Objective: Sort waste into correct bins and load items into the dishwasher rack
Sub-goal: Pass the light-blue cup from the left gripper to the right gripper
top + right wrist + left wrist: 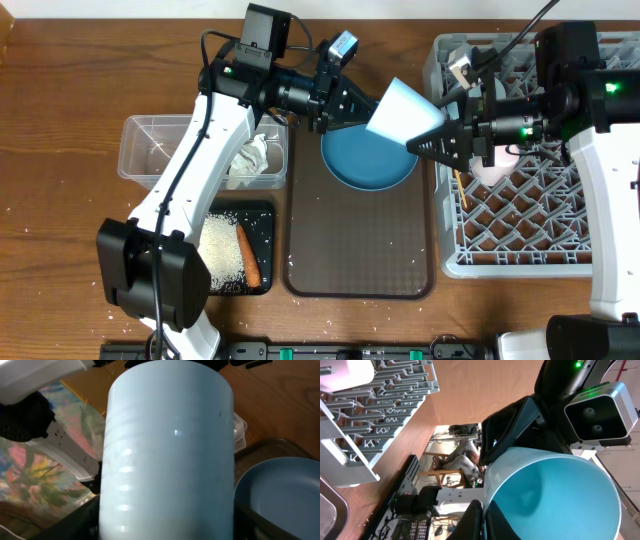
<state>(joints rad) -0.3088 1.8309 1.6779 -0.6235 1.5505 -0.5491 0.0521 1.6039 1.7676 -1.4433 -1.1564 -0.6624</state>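
The light-blue cup (400, 112) (555, 495) (167, 450) hangs on its side above the dark-blue plate (365, 165) (280, 495), held by its rim. My left gripper (350, 105) (484, 510) is shut on its rim, one finger inside and one outside. My right gripper (435, 135) (165, 525) is closing around the cup's body, its fingers at both sides. The grey dishwasher rack (520, 220) (380, 405) stands at the right with a pink cup (492, 168) in it. The wrapper (250, 157) lies in the clear tub (160, 150). Rice (222, 250) and the carrot (248, 255) lie in the black tray (268, 215).
The plate rests at the far end of a brown serving tray (360, 250) in the middle of the wooden table. The left arm reaches across over the tub and the black tray.
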